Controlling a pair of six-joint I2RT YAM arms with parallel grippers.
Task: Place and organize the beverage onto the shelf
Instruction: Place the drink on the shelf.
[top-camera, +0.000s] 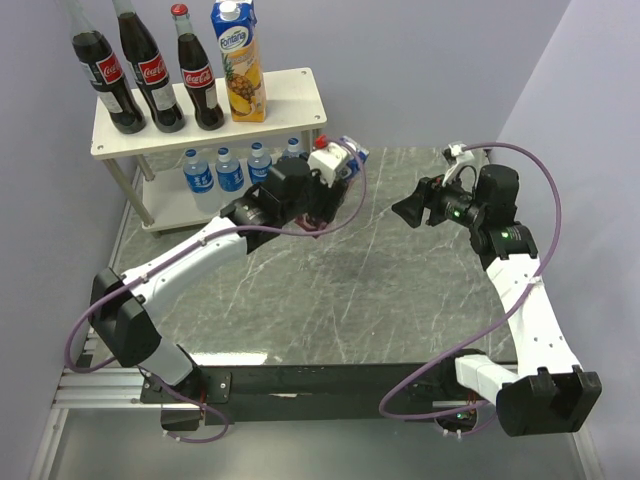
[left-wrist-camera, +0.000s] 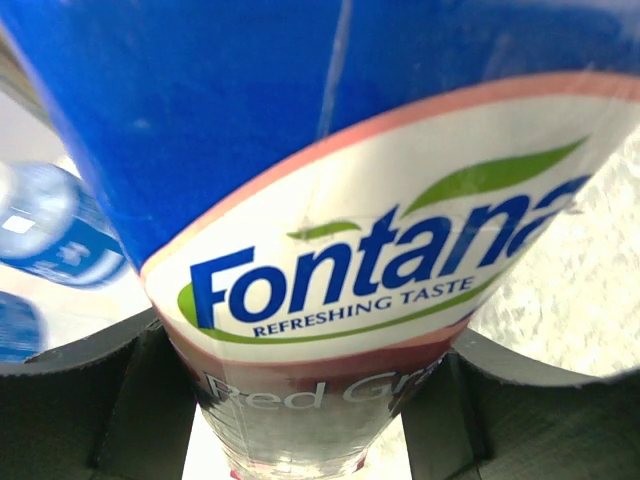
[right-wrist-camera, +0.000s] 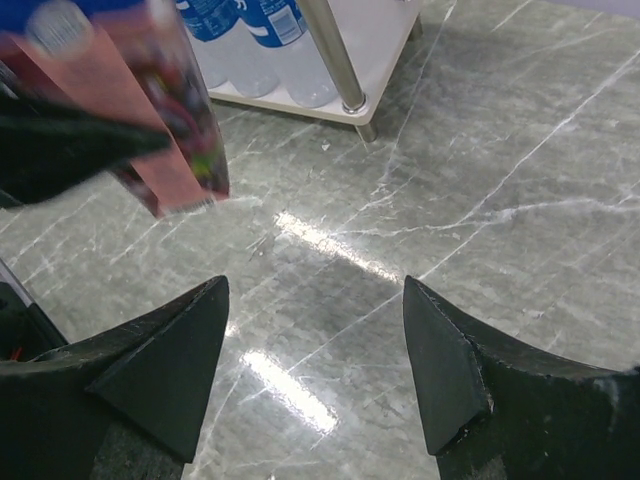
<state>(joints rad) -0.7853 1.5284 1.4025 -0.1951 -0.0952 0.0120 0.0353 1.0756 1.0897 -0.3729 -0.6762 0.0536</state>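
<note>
The shelf (top-camera: 290, 85) stands at the back left. On its top board are three cola bottles (top-camera: 150, 70) and the yellow juice carton (top-camera: 240, 65). Several water bottles (top-camera: 228, 170) are lined up on the lower board. My left gripper (top-camera: 322, 185) is shut on the purple Fontana red-grape carton (top-camera: 342, 158), holding it tilted in the air just right of the shelf. Close up, the carton (left-wrist-camera: 350, 200) fills the left wrist view, pinched between both dark fingers (left-wrist-camera: 470, 400). My right gripper (right-wrist-camera: 315, 340) hangs open over bare marble, with the carton (right-wrist-camera: 170, 120) ahead on its left.
The shelf's silver leg (right-wrist-camera: 335, 60) and lower board end right beside the held carton. Grey walls close in behind the shelf and along the right side. The marble table (top-camera: 350, 290) stretches between the two arms.
</note>
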